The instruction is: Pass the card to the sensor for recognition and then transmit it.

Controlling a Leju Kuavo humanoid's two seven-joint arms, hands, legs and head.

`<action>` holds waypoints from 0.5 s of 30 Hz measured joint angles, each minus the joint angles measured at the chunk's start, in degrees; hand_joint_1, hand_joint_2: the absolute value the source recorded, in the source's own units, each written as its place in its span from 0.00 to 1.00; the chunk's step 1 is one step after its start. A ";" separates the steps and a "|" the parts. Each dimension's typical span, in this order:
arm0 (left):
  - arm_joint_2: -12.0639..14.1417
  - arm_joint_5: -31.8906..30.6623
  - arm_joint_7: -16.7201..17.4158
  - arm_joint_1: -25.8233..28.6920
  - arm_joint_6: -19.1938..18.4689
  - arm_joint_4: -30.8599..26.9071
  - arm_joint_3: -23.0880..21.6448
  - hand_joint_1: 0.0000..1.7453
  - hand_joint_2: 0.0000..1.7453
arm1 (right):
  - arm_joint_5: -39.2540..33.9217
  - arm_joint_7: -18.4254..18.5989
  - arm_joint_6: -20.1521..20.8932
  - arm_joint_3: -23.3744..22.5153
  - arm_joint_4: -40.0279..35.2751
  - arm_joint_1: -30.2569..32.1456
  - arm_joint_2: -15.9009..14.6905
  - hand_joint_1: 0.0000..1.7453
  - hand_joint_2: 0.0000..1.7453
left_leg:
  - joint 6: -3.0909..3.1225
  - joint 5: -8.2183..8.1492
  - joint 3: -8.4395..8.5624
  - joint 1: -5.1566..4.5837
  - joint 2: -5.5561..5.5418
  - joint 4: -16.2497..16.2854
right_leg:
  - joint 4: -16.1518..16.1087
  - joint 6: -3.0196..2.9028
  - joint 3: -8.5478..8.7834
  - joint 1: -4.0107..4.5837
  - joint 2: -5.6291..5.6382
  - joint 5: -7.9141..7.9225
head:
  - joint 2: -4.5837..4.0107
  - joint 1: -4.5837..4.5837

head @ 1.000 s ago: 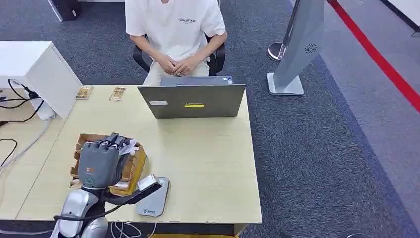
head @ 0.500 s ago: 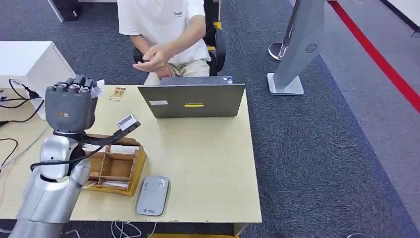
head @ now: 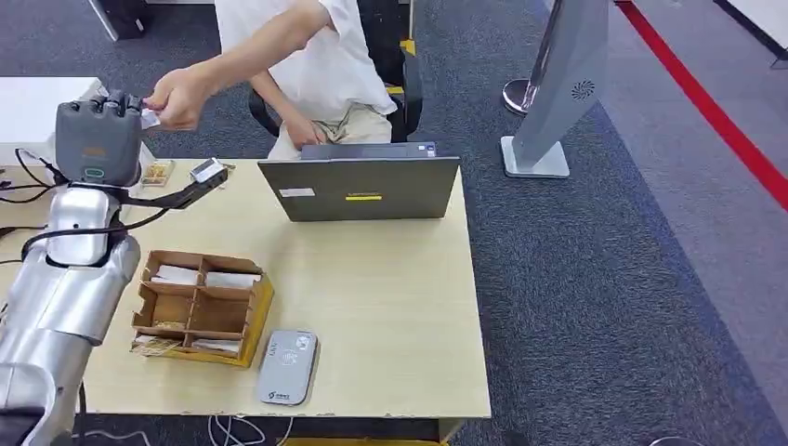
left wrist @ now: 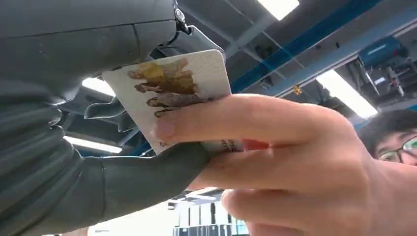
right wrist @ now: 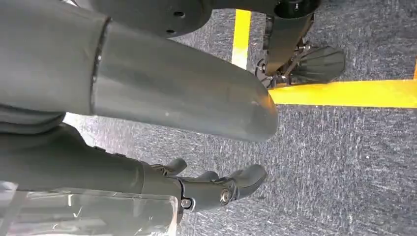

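My left hand [head: 96,139] is raised over the table's far left corner and holds a white picture card [head: 150,117] up toward the seated person. The person's hand [head: 177,98] has reached across and grips the same card. In the left wrist view the card [left wrist: 172,88] sits between my thumb [left wrist: 128,182] and fingers, with the person's fingers [left wrist: 275,142] pinched on its free end. The grey sensor pad [head: 288,367] lies flat near the table's front edge. My right hand [right wrist: 216,189] hangs over the carpet, fingers apart and holding nothing.
A wooden divided card box [head: 200,307] stands left of the sensor pad. A laptop [head: 362,186] stands at the table's far edge, with two small cards [head: 158,172] to its left. A white cabinet [head: 56,107] and cables lie left; a kiosk stand [head: 558,93] is on the right.
My left arm lifted from above the card box and swung up toward the far left with the card. The person leaned over, stretched out an arm and took hold of the card.
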 joint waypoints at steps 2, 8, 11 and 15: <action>0.07 -0.02 0.00 -0.79 0.00 1.48 0.00 1.00 1.00 | 0.02 0.00 0.00 0.22 0.00 -0.10 0.04 0.00 0.00 | 0.00 0.00 0.00 0.00 -0.01 0.00 | 0.00 0.00 0.00 0.00 -0.01 0.00 | 0.00 0.00; 0.13 -0.13 0.09 -2.14 0.07 3.78 0.00 1.00 1.00 | 0.02 0.00 0.02 0.33 0.00 -0.20 0.13 0.00 0.00 | 0.00 0.00 0.00 0.00 0.01 0.00 | 0.00 0.00 0.00 -0.01 0.02 0.00 | 0.00 0.00; 0.11 -0.46 0.48 -2.44 0.24 4.72 0.00 1.00 1.00 | 0.04 0.00 0.02 0.41 0.00 -0.19 0.15 0.00 0.00 | 0.00 0.00 0.01 0.00 0.03 0.00 | 0.00 0.00 -0.01 0.00 0.05 0.00 | 0.00 0.00; 0.02 0.19 0.57 -2.65 0.52 5.83 0.00 0.00 1.00 | 0.11 0.06 0.02 0.48 0.00 -0.20 0.24 0.00 0.00 | -0.01 0.00 0.01 0.00 0.02 0.00 | 0.01 0.00 -0.02 0.00 0.05 0.00 | 0.00 0.00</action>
